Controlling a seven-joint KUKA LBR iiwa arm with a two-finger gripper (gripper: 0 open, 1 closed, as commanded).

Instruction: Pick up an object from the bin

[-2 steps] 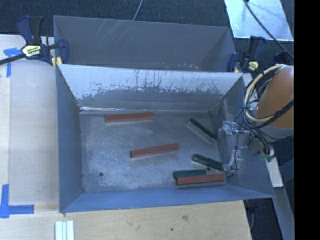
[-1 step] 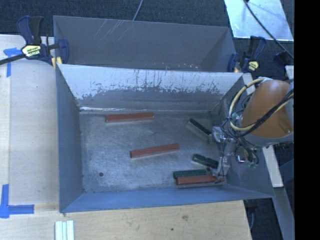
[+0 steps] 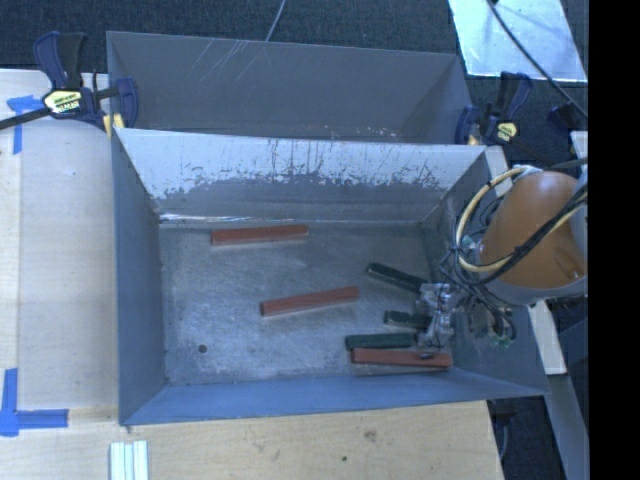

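Observation:
My gripper (image 3: 432, 340) hangs low at the bin's right front corner, its metal fingers pointing down just above the right end of a reddish-brown flat stick (image 3: 400, 360). A dark green stick (image 3: 378, 342) lies right against that brown one, on its far side. Two more dark green pieces lie close by: one (image 3: 395, 276) slanted just behind the gripper, one (image 3: 402, 318) short piece to its left. Nothing shows between the fingers, which stand close together.
A second reddish-brown stick (image 3: 309, 301) lies slanted in the middle of the bin floor. A third (image 3: 259, 235) rests along the back wall at the left. The bin's right wall and front wall stand close around the gripper.

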